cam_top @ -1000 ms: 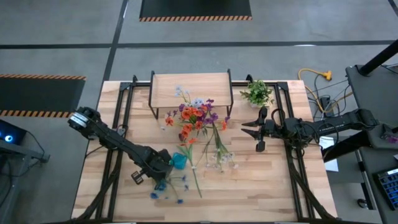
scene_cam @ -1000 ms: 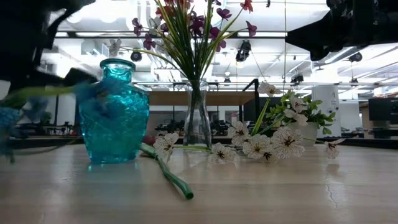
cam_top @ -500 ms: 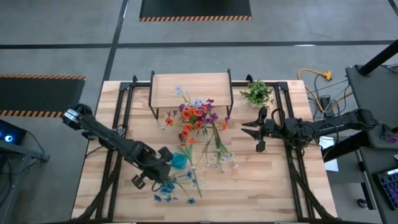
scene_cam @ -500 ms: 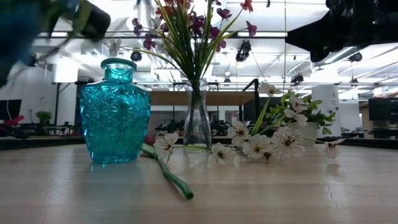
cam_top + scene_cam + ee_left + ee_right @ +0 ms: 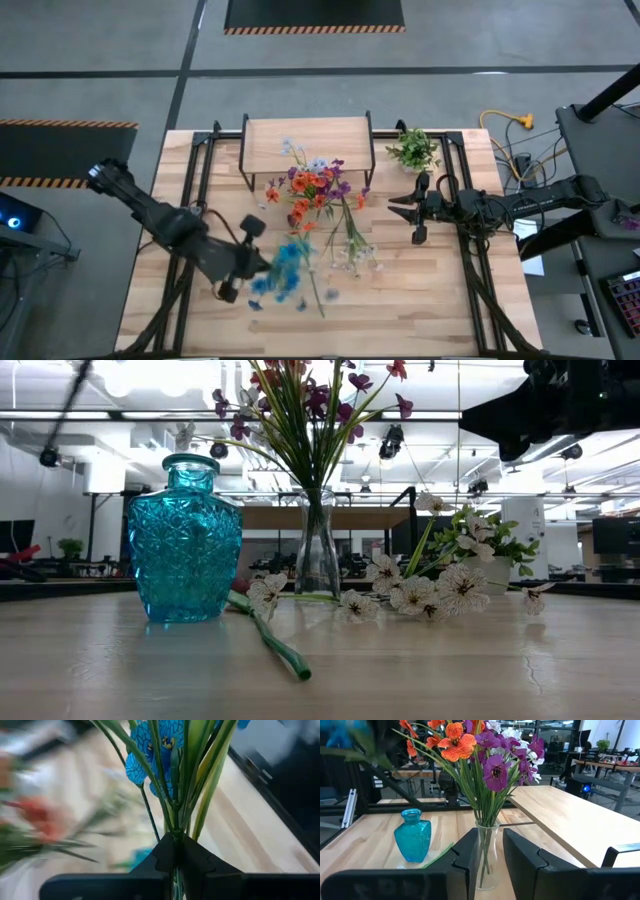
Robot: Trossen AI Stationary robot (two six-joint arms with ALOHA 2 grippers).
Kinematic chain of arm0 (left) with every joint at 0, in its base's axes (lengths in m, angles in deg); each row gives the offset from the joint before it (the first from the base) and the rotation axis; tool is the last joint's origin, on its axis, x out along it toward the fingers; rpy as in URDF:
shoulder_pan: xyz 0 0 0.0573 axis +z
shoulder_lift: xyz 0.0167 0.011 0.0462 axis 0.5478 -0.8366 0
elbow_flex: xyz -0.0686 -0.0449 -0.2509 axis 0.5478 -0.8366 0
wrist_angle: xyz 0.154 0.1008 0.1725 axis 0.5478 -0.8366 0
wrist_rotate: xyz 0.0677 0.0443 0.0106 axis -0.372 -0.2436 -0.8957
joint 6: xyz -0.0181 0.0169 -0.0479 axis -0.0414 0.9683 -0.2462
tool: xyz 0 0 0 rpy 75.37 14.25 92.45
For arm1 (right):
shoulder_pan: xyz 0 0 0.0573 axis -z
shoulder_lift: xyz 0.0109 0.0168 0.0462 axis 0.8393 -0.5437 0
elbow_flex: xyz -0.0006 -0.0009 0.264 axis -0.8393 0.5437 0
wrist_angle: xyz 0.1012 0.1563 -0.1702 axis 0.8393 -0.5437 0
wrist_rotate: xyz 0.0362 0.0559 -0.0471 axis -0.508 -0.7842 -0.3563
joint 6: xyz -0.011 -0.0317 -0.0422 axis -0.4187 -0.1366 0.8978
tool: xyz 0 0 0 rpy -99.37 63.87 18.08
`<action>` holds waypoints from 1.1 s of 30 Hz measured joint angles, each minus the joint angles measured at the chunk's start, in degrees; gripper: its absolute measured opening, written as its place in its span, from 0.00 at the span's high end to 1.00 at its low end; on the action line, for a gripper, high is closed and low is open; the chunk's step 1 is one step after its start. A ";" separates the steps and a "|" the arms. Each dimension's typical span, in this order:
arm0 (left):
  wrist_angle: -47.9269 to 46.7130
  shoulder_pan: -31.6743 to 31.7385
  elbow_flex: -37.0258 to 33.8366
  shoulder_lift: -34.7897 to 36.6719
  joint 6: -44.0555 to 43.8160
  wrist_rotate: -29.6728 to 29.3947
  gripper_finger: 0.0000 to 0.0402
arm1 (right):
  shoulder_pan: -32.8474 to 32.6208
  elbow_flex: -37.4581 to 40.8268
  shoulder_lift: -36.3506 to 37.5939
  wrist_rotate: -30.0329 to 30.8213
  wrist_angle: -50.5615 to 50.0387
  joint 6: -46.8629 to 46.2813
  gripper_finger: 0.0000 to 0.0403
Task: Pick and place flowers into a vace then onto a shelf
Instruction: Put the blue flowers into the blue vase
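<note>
My left gripper (image 5: 255, 268) (image 5: 175, 840) is shut on a bunch of blue flowers (image 5: 288, 270) (image 5: 156, 750), held in the air over the teal glass vase (image 5: 185, 540) (image 5: 413, 836), which the blooms mostly hide in the high view. My right gripper (image 5: 395, 208) (image 5: 490, 847) waits open, level, to the right of the clear vase (image 5: 318, 555) (image 5: 485, 855), which holds orange and purple flowers (image 5: 318, 185). White flowers (image 5: 352, 252) (image 5: 430, 592) lie flat on the table. The shelf (image 5: 307, 143) stands at the far edge. My left gripper pinches the green stems (image 5: 176, 827) of the blue flowers between its two fingers, several stems together. It comes from the table's left, and the stems run on forward past the fingertips. The bunch is lifted clear of the table, its blooms (image 5: 165, 735) out beyond the fingers.
A leafy potted plant (image 5: 413, 150) stands right of the shelf. A loose green stem (image 5: 272, 642) lies on the table in front of the teal vase. Black frame rails (image 5: 190, 200) run along both sides of the table. Bare wood lies along the near edge (image 5: 400, 320).
My left gripper has risen from the near-left part of the table, going out of the low view. The blue flowers have come up off the table and swung from the near edge to above the teal vase.
</note>
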 joint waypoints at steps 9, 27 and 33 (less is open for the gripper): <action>25.68 -3.29 -13.25 9.42 3.47 -20.43 1.00 | 0.00 0.00 -0.01 -0.02 0.00 -0.17 0.77; 70.71 -3.76 -41.85 19.74 16.23 -20.36 1.00 | 0.01 0.00 -0.28 0.03 -0.02 -0.38 0.80; 71.85 -3.76 -42.97 19.75 15.56 -18.82 1.00 | 0.00 -0.02 -0.28 0.07 -0.02 -0.38 0.79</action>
